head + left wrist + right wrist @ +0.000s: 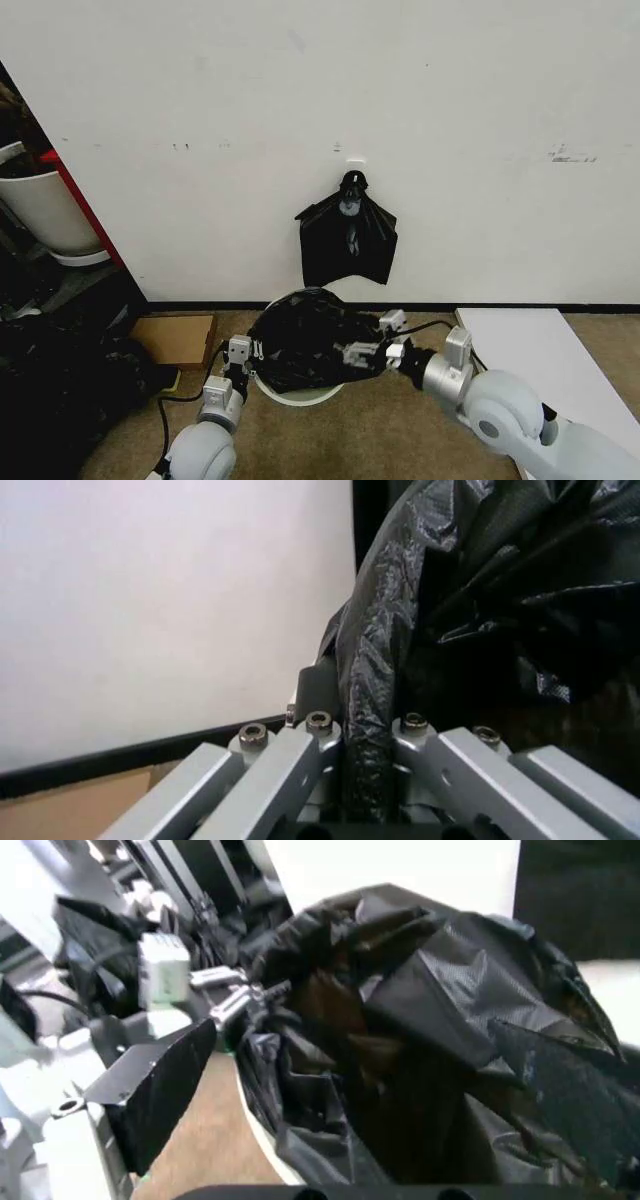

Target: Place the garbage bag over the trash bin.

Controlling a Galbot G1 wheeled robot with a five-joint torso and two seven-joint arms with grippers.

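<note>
Two pincers work at the trash bin [297, 396], which stands on the brown floor near the white wall [450, 90], its cream rim showing along the near edge and at the back left under the garbage bag [310, 340]. The glossy black bag lies crumpled over the top of the bin, covering most of its mouth and hanging open. The left pincer [246, 352] is at the bin's left side, and in the left wrist view its fingers [310, 739] are closed on a gathered fold of the bag [480, 607] that runs down between them. The right pincer [372, 351] reaches in from the right, over the near right part of the bin; its fingers touch the plastic, but they are open and do not pinch it. The right wrist view shows the wrinkled bag [440, 1042] spread across the bin with a strip of the rim [255, 1129] beneath it. On the wall just behind the bin hangs a flat bunch of black bags [348, 240] from a hook. A cardboard box [175, 340] lies on the floor to the left, and a white board [545, 350] to the right.
</note>
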